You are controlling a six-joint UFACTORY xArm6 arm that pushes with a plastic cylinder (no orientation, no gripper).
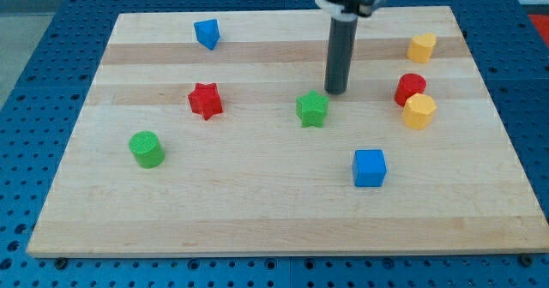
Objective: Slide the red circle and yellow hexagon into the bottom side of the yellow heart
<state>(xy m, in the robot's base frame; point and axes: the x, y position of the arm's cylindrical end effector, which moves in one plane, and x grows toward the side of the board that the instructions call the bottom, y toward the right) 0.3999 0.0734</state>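
Risk: red circle [410,88] and yellow hexagon [419,111] touch, right of frame; an off-centre push would likely split them or skew one past the yellow heart [421,46] at upper right. Green star [312,109] beside the tip [335,92] could get dragged. No hand here, just a bare rod; tip well left of the pair.

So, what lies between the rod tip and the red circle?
Only bare board lies between my tip and the red circle in the camera view.
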